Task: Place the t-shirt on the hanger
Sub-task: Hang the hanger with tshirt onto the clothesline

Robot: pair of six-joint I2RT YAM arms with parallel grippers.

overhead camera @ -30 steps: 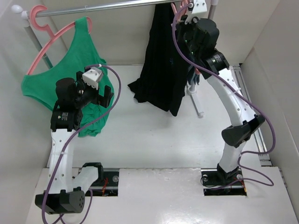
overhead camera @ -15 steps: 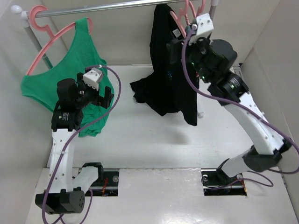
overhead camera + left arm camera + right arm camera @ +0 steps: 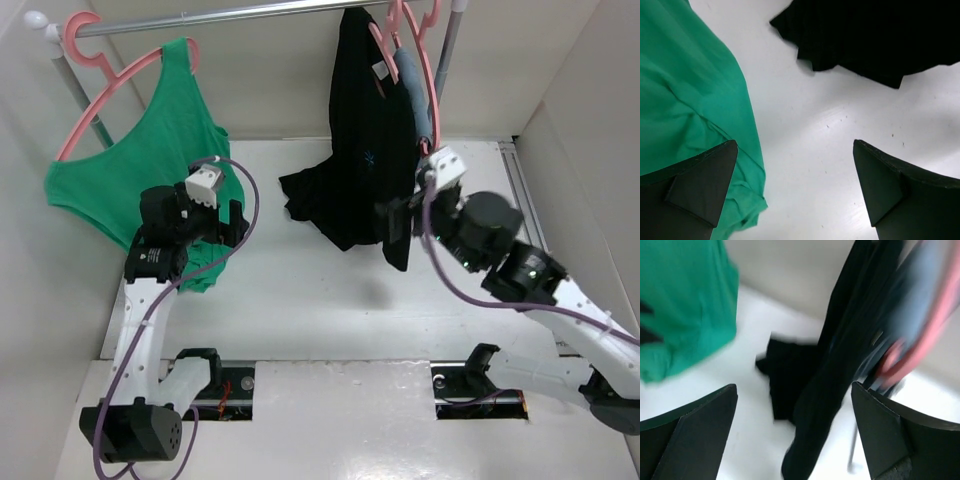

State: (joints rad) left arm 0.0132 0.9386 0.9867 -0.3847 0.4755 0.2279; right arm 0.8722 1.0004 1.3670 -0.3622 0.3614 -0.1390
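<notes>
The black t-shirt point(image 3: 358, 130) hangs from the rail on the pink hanger point(image 3: 381, 42), its lower part bunched on the table. My right gripper point(image 3: 398, 215) is well above the table beside the shirt's right hem, open and holding nothing. The right wrist view is blurred: the t-shirt point(image 3: 840, 380) hangs ahead of the open right gripper point(image 3: 795, 430), apart from it. My left gripper point(image 3: 215, 225) hovers open over the table by the green top. In the left wrist view the left gripper point(image 3: 795, 185) is empty and the t-shirt's hem point(image 3: 875, 35) lies at the far edge.
A green tank top point(image 3: 150, 150) hangs on another pink hanger point(image 3: 100, 90) at the left and drapes onto the table point(image 3: 805, 115). A blue-grey garment point(image 3: 415, 95) hangs on a third pink hanger just right of the t-shirt. The metal rail point(image 3: 220, 15) spans the back.
My right gripper has opened near the rail and dropped down toward the near side; the t-shirt stays hanging. My left arm has shifted slightly right and lower.
</notes>
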